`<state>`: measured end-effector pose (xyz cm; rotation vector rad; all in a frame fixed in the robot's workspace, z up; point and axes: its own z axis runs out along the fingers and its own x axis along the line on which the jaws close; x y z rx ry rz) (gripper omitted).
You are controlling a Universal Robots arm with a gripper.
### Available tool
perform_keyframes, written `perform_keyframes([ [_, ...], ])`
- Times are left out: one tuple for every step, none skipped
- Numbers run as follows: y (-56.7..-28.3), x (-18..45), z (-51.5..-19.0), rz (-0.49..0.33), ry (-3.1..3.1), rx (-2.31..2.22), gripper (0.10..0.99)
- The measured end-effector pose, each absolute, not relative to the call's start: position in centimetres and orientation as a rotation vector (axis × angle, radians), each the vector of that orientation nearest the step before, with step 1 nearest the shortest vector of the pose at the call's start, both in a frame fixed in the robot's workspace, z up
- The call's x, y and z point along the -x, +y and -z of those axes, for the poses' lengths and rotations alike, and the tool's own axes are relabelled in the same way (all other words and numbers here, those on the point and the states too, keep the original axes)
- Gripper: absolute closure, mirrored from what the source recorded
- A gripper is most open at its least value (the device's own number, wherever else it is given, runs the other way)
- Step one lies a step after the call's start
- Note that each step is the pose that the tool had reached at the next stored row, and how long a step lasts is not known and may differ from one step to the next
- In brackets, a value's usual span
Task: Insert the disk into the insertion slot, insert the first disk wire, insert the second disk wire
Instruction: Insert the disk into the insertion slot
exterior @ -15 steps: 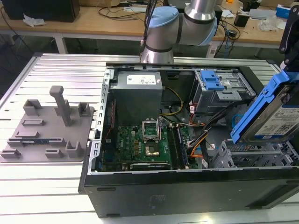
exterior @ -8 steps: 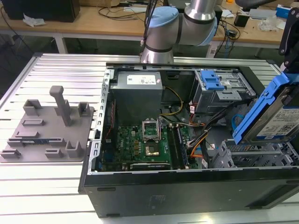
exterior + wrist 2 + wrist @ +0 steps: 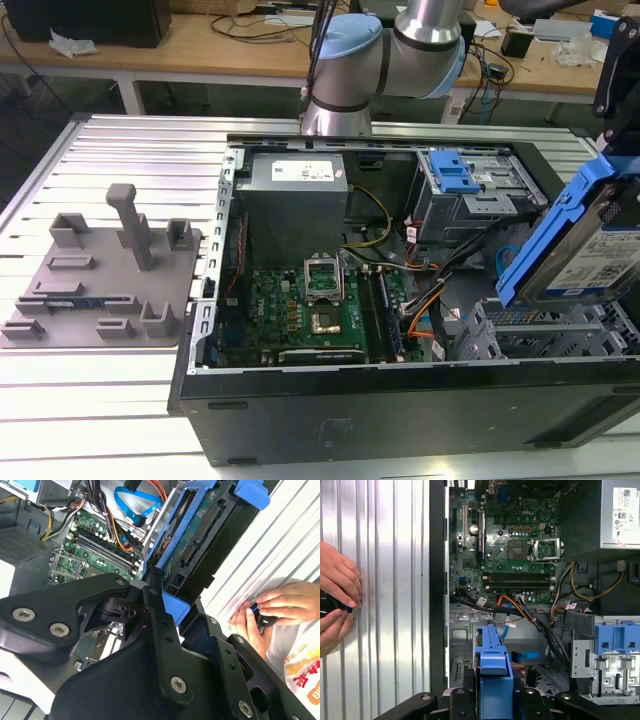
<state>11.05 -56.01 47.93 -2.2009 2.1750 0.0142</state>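
1. The disk (image 3: 585,250) hangs tilted in the air in its blue carrier. I see it at the exterior view's right, over the near corner of the open computer case (image 3: 300,420), with its white label showing.
2. The gripper (image 3: 494,700) is closed on the disk. In the first wrist view the carrier stands edge-on between the two black fingers (image 3: 422,702), one on each side.
3. The insertion slot (image 3: 520,335), the low grey cage, lies just below the disk. The disk is above it, not inside it.
4. The taller cage with the blue latch (image 3: 455,180) stands behind the slot.
5. The motherboard (image 3: 310,310) and the power supply (image 3: 295,195) lie further toward the exterior view's left.
6. A person's hands (image 3: 337,600) hold a small dark object over the slatted desk (image 3: 120,420), beside the case.
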Motion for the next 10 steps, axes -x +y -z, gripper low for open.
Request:
perform_keyframes([
  [-55.87, -11.05, -47.89, -0.014, 2.175, 2.201, 0.722],
  [-55.82, -11.05, -47.84, -0.014, 2.175, 2.201, 0.722],
  [-55.81, -11.05, -47.76, -0.015, 2.175, 2.201, 0.722],
  [-55.81, -11.05, -47.73, -0.014, 2.175, 2.201, 0.722],
  [-55.8, -11.05, -47.67, -0.014, 2.175, 2.201, 0.722],
  [-55.8, -11.04, -47.56, -0.014, 2.175, 2.201, 0.722],
  [-55.8, -11.03, -47.46, -0.014, 2.175, 2.201, 0.722],
  [-55.8, -11.03, -47.4, -0.014, 2.175, 2.201, 0.722],
  [-55.8, -11.03, -47.32, -0.014, 2.175, 2.201, 0.722],
  [-55.8, -11.03, -47.14, -0.014, 2.175, 2.201, 0.722],
])
